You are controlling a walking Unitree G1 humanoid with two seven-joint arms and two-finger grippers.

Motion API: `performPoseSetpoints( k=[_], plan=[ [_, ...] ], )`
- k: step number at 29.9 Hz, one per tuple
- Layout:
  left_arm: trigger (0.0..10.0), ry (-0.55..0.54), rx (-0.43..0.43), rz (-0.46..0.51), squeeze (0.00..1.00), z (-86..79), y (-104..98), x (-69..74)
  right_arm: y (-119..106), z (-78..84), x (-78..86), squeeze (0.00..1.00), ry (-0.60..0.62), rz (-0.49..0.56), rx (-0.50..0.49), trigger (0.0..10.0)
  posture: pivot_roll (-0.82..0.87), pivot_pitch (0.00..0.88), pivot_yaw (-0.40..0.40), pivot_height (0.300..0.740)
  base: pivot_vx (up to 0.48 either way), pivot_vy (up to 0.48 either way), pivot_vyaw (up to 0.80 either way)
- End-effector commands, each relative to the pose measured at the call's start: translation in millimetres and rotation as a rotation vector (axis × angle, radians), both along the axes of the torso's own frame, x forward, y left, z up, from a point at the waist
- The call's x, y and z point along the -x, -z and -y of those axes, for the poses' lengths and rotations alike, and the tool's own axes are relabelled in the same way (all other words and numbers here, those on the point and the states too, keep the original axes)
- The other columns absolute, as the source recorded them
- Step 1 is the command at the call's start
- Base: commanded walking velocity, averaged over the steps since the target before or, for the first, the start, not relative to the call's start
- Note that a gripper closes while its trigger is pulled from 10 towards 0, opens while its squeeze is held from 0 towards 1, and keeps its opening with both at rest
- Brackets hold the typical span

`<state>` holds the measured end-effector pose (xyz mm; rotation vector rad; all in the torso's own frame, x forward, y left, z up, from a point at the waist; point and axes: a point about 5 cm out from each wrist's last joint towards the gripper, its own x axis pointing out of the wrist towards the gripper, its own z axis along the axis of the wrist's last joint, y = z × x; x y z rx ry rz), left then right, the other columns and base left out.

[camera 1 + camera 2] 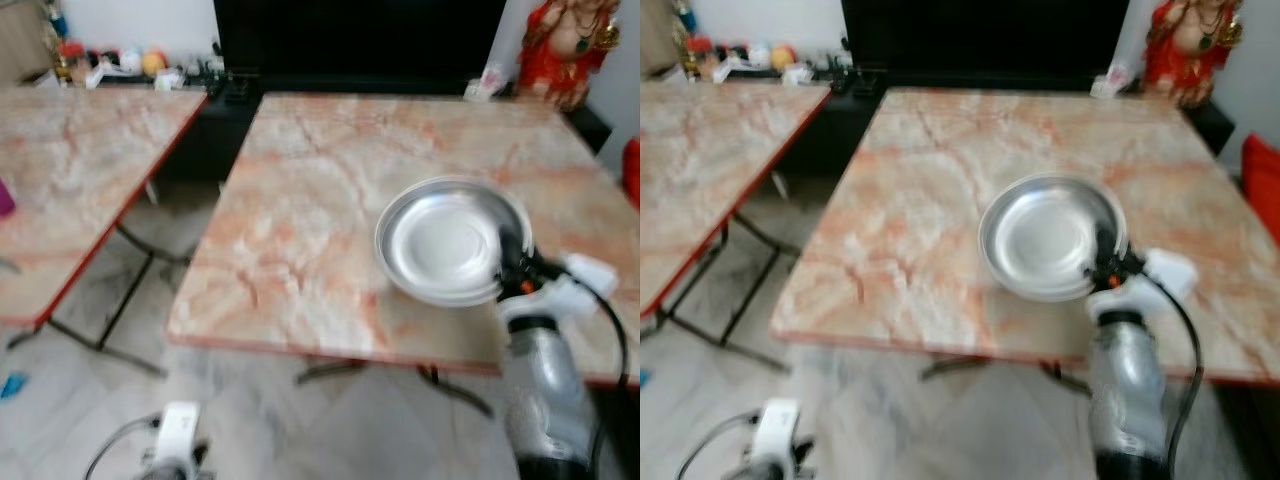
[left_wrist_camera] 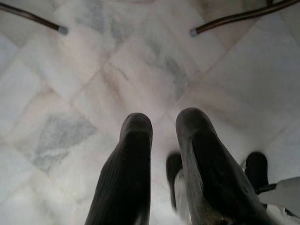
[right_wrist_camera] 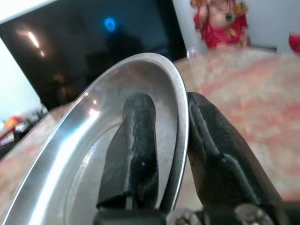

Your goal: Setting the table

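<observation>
A round steel plate (image 1: pixel 445 240) is held over the near right part of the marble-patterned table (image 1: pixel 320 200). My right gripper (image 1: pixel 512 262) is shut on the plate's near right rim. In the right wrist view one black finger (image 3: pixel 133 145) lies inside the plate (image 3: pixel 89 140) and the other sits outside the rim, which passes between them. My left arm hangs low by the floor at the lower left, and its gripper (image 2: pixel 161 126) points down at the floor tiles with a small gap between its fingers.
A second marble-patterned table (image 1: pixel 70 170) stands to the left across a gap of pale tiled floor (image 1: pixel 160 260). A dark screen (image 1: pixel 360 40) and a red figurine (image 1: pixel 565 50) stand behind the table. Small items clutter the far left shelf (image 1: pixel 130 65).
</observation>
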<state>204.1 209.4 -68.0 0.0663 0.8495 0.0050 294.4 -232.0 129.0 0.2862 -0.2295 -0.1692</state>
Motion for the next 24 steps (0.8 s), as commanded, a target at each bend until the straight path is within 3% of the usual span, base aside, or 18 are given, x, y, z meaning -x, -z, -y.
performPoseSetpoints(
  k=[1, 24],
  plan=[
    [10.0, -0.01, -0.022, -0.011, 0.0, -10.0, 0.1, 3.8, -7.6, -9.8, -4.2, 0.0, -0.028, 0.034, -0.007, 10.0, 0.05, 0.0, -0.002, 0.74, 0.266, 0.0, 0.0],
    [10.0, -0.016, -0.015, -0.022, 0.0, -9.4, 2.5, 8.0, -4.0, -7.1, -2.4, 0.0, -0.015, 0.016, -0.007, 10.0, 0.06, 0.0, -0.004, 0.74, 0.244, 0.0, 0.0]
  ],
)
